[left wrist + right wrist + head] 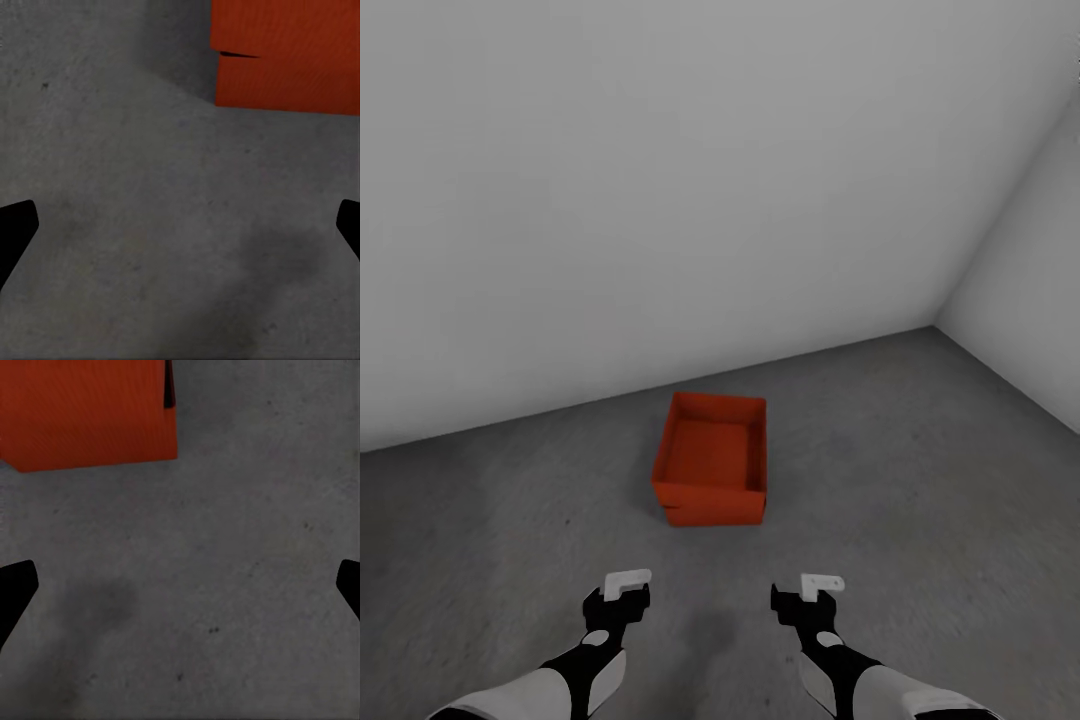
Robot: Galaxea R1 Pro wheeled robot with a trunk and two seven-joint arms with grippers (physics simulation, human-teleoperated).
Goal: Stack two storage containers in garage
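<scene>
Two orange-red storage containers stand stacked on the garage's dark grey concrete floor (920, 500). The upper container (710, 450) is open-topped and sits slightly askew on the lower container (712, 516), whose edge peeks out at the base. The left wrist view shows the seam between the upper container (285, 26) and the lower container (289, 82). The stack's orange wall (86, 412) also appears in the right wrist view. My left gripper (622, 598) (180, 232) and right gripper (805, 600) (180, 592) hover open and empty, a short way in front of the stack, one to each side.
A plain grey wall (660, 200) runs behind the stack. It meets a second wall (1035, 300) in a corner at the right. Bare concrete surrounds the stack on all sides.
</scene>
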